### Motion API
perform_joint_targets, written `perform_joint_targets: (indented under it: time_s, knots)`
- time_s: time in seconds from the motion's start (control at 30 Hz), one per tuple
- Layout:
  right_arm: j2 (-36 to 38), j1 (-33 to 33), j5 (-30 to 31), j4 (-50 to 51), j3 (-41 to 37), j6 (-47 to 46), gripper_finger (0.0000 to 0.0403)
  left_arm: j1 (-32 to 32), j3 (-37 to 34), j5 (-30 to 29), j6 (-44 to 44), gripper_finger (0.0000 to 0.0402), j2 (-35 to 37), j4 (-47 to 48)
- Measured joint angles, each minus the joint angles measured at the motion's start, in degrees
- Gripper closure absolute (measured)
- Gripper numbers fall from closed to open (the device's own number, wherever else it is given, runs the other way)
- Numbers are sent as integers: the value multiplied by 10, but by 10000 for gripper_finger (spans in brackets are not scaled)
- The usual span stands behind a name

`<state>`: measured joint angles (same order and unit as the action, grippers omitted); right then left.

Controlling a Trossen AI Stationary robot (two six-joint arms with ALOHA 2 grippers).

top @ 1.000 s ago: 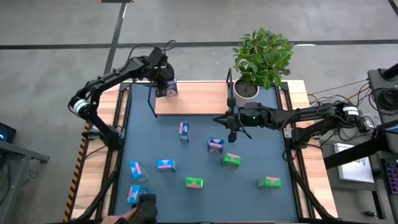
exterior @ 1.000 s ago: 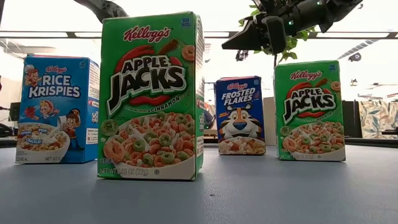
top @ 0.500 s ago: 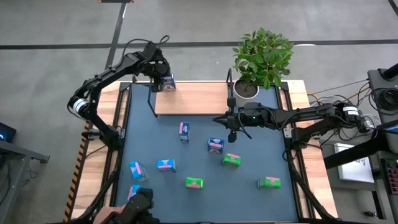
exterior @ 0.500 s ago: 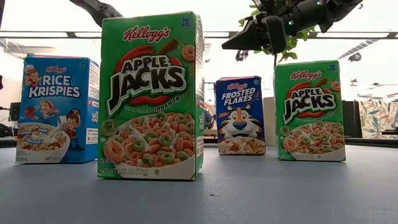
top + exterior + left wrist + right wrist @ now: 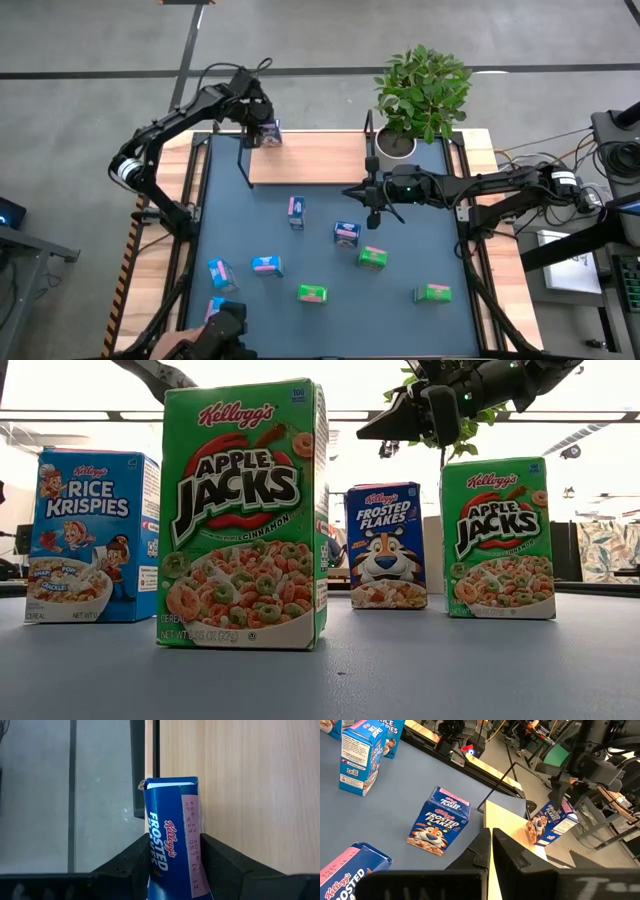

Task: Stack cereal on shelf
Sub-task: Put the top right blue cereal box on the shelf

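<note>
Sitting clamped between the left hand point(image 5: 172, 865) fingers: a Frosted Flakes box point(image 5: 172, 830).

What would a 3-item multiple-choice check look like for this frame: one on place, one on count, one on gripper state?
1. Where is the left gripper?
A. over the shelf's left end
B. by the plant pot
C. at the table's near edge

2. How many green Apple Jacks boxes stand on the table mat?
A. one
B. three
C. five

3. What is the left gripper doing?
A. open and empty
B. shut on a Frosted Flakes box
C. shut on a Rice Krispies box

Answers: 1 A, it hangs over the left end of the shelf; 2 B, the high view shows three; 3 B, its fingers clamp the Frosted Flakes box.
</note>
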<state>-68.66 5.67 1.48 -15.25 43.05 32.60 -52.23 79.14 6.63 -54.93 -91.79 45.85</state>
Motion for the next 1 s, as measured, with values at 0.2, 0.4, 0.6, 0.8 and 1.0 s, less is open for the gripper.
perform_joint_targets:
  time_s: [0.2,0.4,0.6,0.8,1.0]
  knots:
    - [0,0,0,0,0,-2,394,0,-1,-8,-1,256,-8,-3]
    - [0,0,0,0,0,-2,394,0,-1,-16,3,238,-15,-7]
    - [0,0,0,0,0,-2,394,0,-1,-16,5,213,-15,-7]
    - [0,0,0,0,0,-2,394,0,-1,-17,8,203,-12,-9]
    - [0,0,0,0,0,-2,394,0,-1,-17,8,203,-1,-11]
